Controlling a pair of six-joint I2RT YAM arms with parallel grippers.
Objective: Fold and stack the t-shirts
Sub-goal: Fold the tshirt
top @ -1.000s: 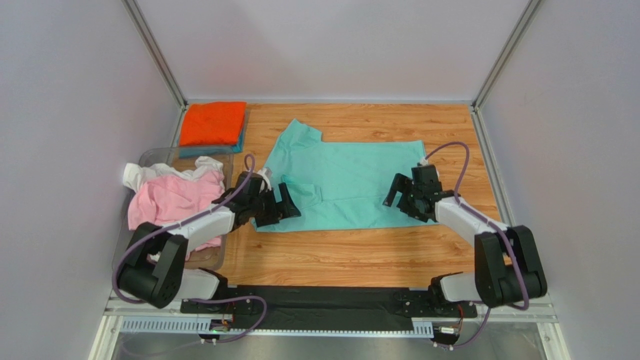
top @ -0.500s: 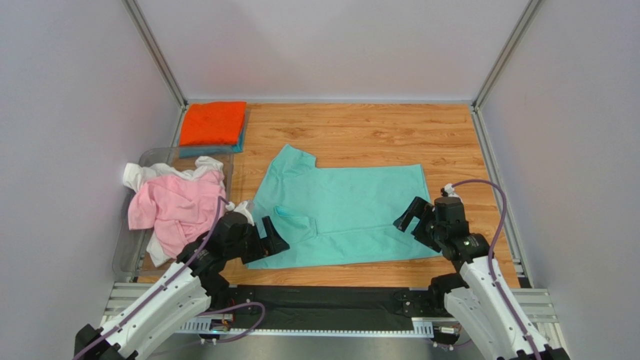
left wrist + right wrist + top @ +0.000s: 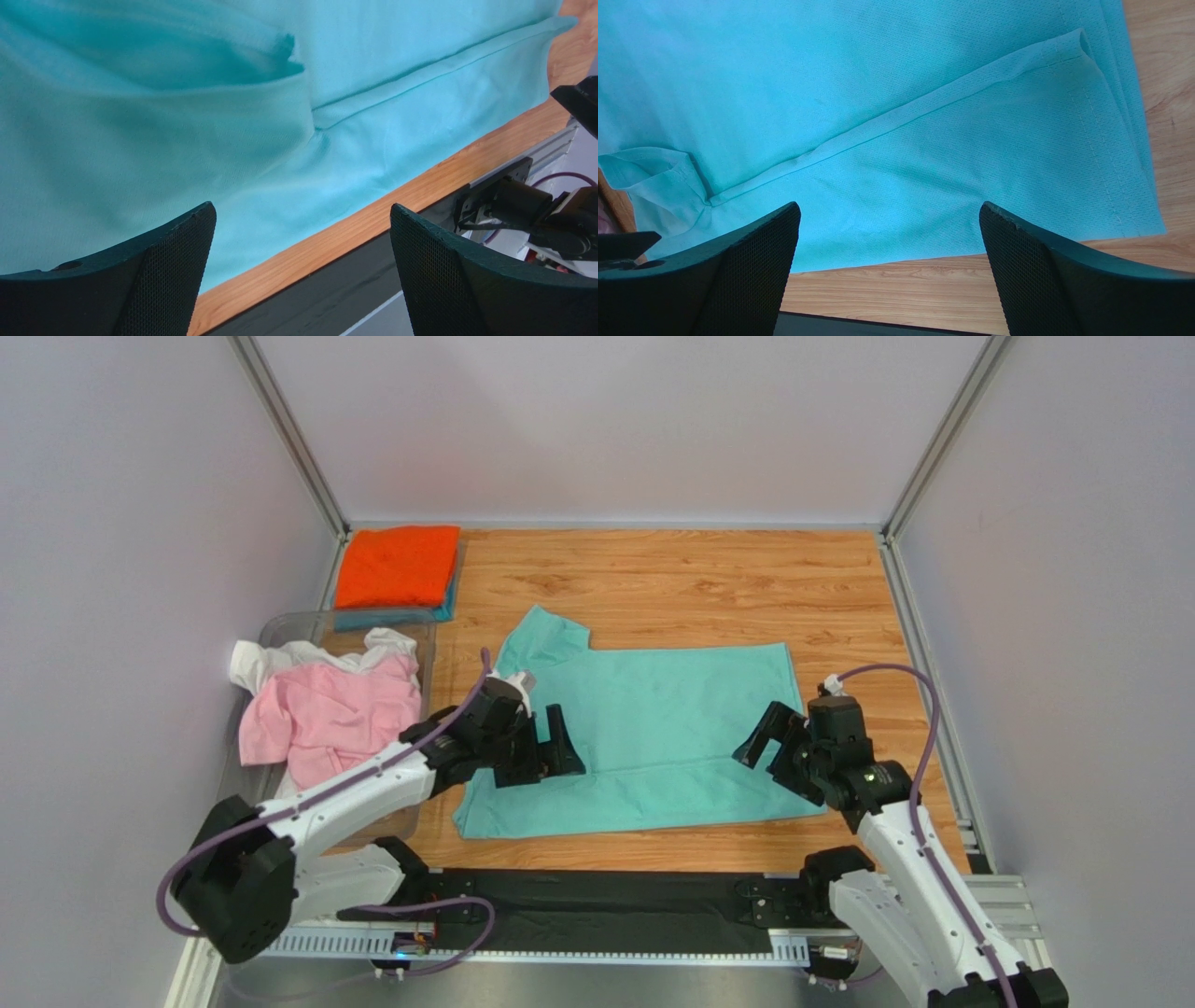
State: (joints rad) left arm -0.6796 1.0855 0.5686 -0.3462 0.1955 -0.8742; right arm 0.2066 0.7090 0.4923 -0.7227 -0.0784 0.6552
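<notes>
The mint-green t-shirt [image 3: 659, 721] lies spread flat on the wooden table, one side close to the near edge. My left gripper [image 3: 540, 753] is open and empty, just above the shirt's left part near a sleeve. In the left wrist view [image 3: 302, 280] the shirt [image 3: 175, 140] fills the frame above the open fingers. My right gripper [image 3: 779, 749] is open and empty over the shirt's right near corner. The right wrist view [image 3: 889, 273] shows the shirt [image 3: 913, 105] with a folded seam. Pink [image 3: 330, 714] and white [image 3: 267, 661] shirts lie crumpled at the left. A folded orange shirt [image 3: 399, 567] lies on a teal-blue one [image 3: 446, 611].
The pink and white shirts sit in a clear plastic bin [image 3: 288, 627] at the table's left edge. The folded stack is at the back left corner. Grey walls close in on three sides. A black strip [image 3: 617, 889] runs along the near edge.
The green shirt slid toward the near edge as both arms drew back. Since then my left arm has moved forward over the shirt's left part. The right arm has barely moved.
</notes>
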